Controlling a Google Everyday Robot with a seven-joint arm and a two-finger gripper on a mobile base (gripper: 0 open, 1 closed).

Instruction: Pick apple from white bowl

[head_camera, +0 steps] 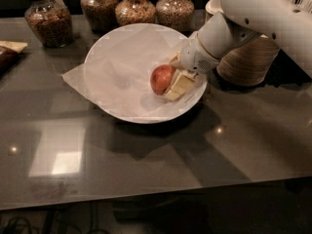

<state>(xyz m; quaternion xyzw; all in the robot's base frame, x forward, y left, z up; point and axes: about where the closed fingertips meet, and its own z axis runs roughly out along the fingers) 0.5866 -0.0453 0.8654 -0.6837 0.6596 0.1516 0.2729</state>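
Observation:
The apple point(160, 78), small and red-orange, is in the right half of the white bowl point(105, 48), which is wide, shallow and lined with crinkled white paper. My gripper point(170, 79) reaches into the bowl from the right on the white arm point(253, 18). Its cream fingers point(179, 86) sit on either side of the apple, one in front and below, one behind, and are closed against it. The apple seems slightly raised off the paper, with a shadow beneath it.
Several glass jars of grains point(48, 21) stand along the back edge of the dark table point(146, 165). A stack of beige paper bowls point(246, 60) stands just right of the bowl, behind my arm. A flat item point(9, 52) lies at the far left.

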